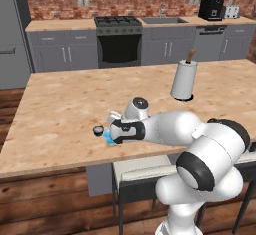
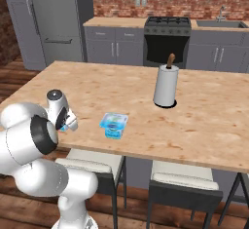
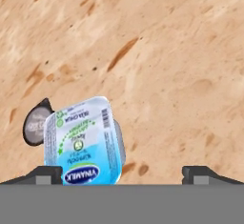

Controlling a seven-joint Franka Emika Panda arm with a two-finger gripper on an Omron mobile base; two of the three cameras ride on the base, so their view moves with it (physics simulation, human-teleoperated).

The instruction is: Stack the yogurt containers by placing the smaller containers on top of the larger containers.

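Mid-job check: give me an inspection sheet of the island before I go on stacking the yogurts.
Surface: wooden counter, no spills seen.
Job's things: square tub stands apart; small blue cup and tiny dark cup side by side near the claw; nothing stacked.
Clutter: paper roll upright, farther back.
Claw: open, holding nothing, over the small blue cup.
Cables: nothing seen.
Surroundings: stools under the counter; stove behind.

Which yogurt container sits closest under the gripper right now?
The small light-blue cup, just ahead of the open gripper; the tiny dark cup lies behind it, the squarish tub apart.
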